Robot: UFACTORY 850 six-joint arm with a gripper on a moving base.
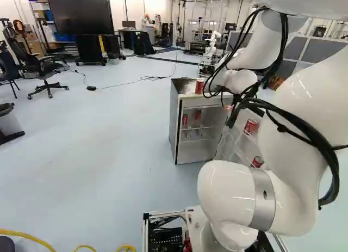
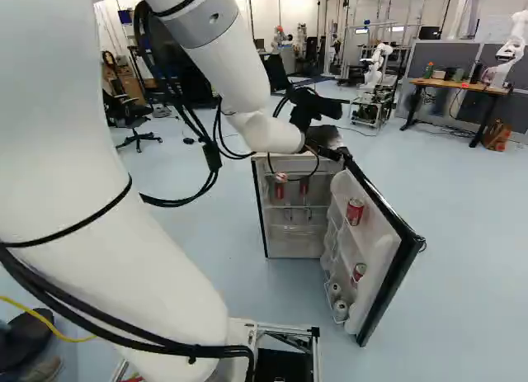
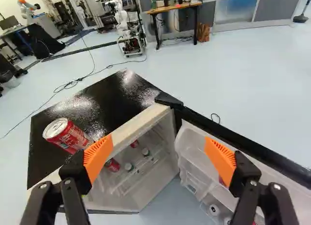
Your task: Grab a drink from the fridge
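The claw (image 2: 318, 108) is poised near the open fridge (image 2: 297, 244), between twelve and one o'clock from the cabinet's middle in the right base view. Its two fingers stand wide apart, with nothing gripped. Bearings below take the claw (image 3: 158, 154) as the dial's centre, twelve o'clock being straight ahead in the wrist view. The can on top (image 3: 71, 136) lies on the fridge's black top at ten o'clock, just outside the nearer finger; whether the two touch cannot be told. The cans inside (image 3: 112, 165), red and silver, occupy the cabinet's inner shelves, seen between the fingers from nine to eleven o'clock, closer to that same finger. The door (image 3: 243, 146) swings out from one to three o'clock; its racks carry further cans (image 2: 355, 211), partly hidden behind the other finger.
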